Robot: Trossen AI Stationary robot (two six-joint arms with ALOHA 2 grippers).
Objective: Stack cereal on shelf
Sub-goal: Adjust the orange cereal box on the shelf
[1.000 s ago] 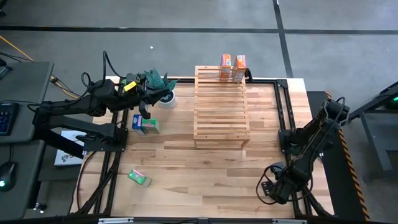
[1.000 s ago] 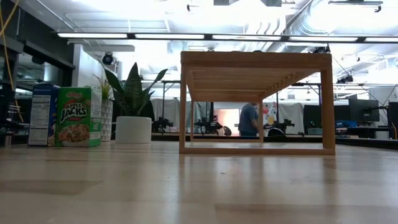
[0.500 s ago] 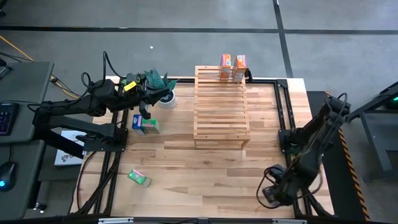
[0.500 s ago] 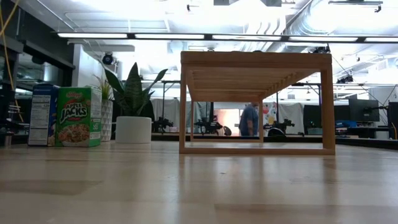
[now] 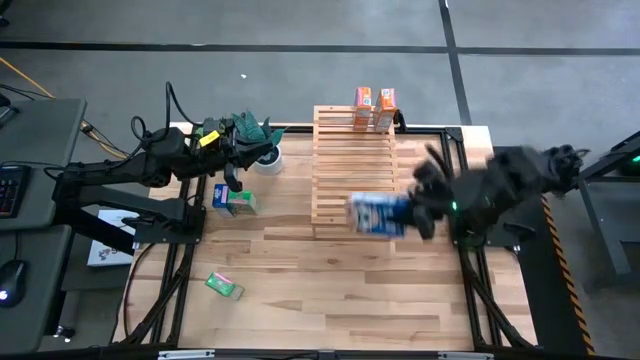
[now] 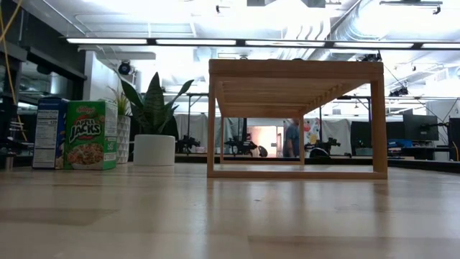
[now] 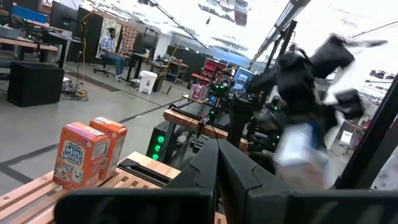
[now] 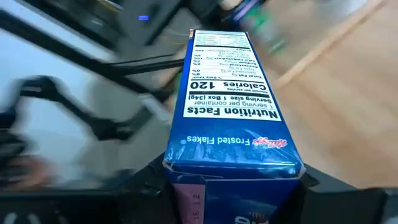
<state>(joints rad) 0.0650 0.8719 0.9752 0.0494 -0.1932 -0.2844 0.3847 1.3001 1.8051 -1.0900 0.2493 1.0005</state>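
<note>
The wooden slatted shelf (image 5: 355,165) stands mid-table, with two orange cereal boxes (image 5: 373,108) upright at its far end. A blue and a green box (image 5: 232,198) stand side by side on the table left of the shelf, and another green box (image 5: 225,286) lies near the near-left corner. My right gripper (image 5: 408,213) is shut on a blue box (image 5: 378,214) above the shelf's near-right corner. My left gripper (image 5: 232,176) hovers shut over the potted plant, touching nothing. My right gripper (image 8: 233,183) pinches the blue box between its two fingers near one end (image 8: 186,158), a finger on each broad face, the narrow nutrition panel (image 8: 233,93) facing the wrist camera. The fingers come slanting down from the table's right. The box is lifted clear and slants down toward its free end.
A potted plant (image 5: 262,145) stands by the left gripper at the far left. In the low view the blue and green boxes (image 6: 75,134), the plant (image 6: 153,119) and the shelf (image 6: 295,119) stand in a row. Bare tabletop (image 5: 330,290) lies in front of the shelf.
My right arm has swung fast from the table's near-right corner up and toward the shelf, blurred with speed, and now carries the blue box above the shelf's near-right corner. The left arm and the other boxes have kept still.
</note>
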